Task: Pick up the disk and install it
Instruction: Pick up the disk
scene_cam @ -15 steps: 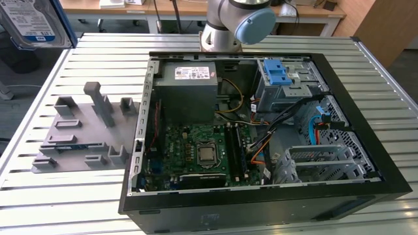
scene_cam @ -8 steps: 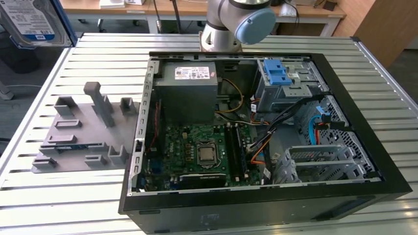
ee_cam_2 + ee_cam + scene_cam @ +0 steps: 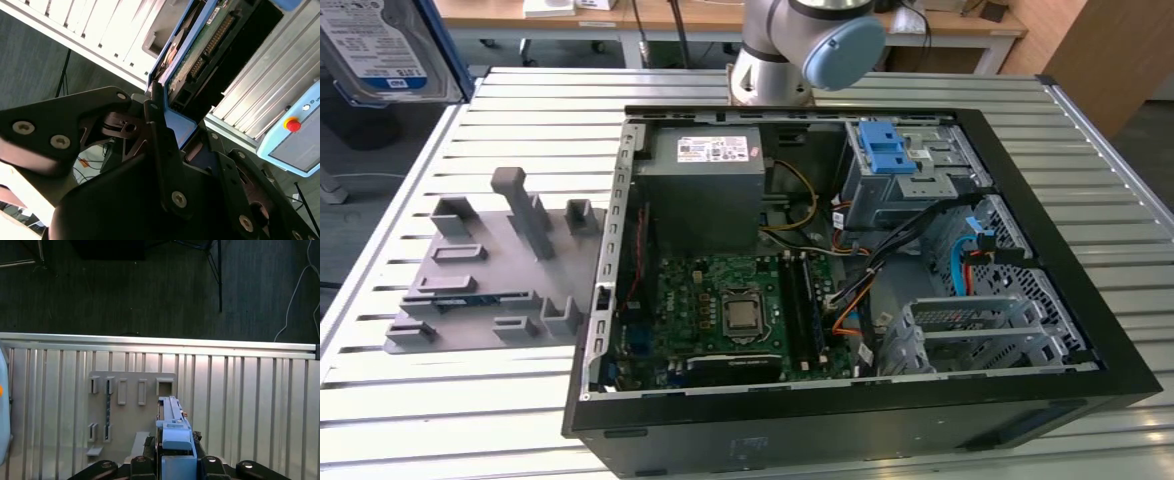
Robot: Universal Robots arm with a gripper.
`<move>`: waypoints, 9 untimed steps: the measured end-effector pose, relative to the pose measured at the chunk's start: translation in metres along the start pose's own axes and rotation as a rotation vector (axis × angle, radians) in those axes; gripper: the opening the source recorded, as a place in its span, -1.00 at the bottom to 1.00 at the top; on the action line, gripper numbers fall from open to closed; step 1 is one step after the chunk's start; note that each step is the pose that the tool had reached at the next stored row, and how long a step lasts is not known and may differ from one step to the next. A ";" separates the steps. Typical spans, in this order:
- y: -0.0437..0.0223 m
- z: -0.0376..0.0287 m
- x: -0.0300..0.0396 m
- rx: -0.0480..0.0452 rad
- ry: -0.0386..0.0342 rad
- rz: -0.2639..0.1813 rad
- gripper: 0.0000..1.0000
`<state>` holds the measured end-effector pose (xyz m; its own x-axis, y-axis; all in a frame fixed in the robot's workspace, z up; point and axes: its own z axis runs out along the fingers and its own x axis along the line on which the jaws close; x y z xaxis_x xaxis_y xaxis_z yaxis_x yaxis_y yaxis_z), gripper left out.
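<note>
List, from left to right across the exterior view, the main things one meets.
disk → grey slotted fixture → power-supply box → drive cage with blue latches

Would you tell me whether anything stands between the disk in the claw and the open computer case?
Nothing visible does. The claw holds the disk aloft at the exterior view's left; the computer case lies open on top. Black cables do cross beside its drive cage.

The disk is cut off, perhaps half unseen.
</note>
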<state>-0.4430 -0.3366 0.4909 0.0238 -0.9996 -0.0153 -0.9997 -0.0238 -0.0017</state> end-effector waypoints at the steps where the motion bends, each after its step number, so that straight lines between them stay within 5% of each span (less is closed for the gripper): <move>1: 0.0001 0.0000 0.0025 0.0001 -0.0001 0.000 -0.27; 6: -0.0010 -0.0001 0.0095 0.0002 -0.0001 0.000 -0.27; 9: -0.0120 -0.0001 0.0104 0.0002 -0.0001 0.000 -0.27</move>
<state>-0.4308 -0.3467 0.4909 0.0238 -0.9996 -0.0154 -0.9997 -0.0238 -0.0019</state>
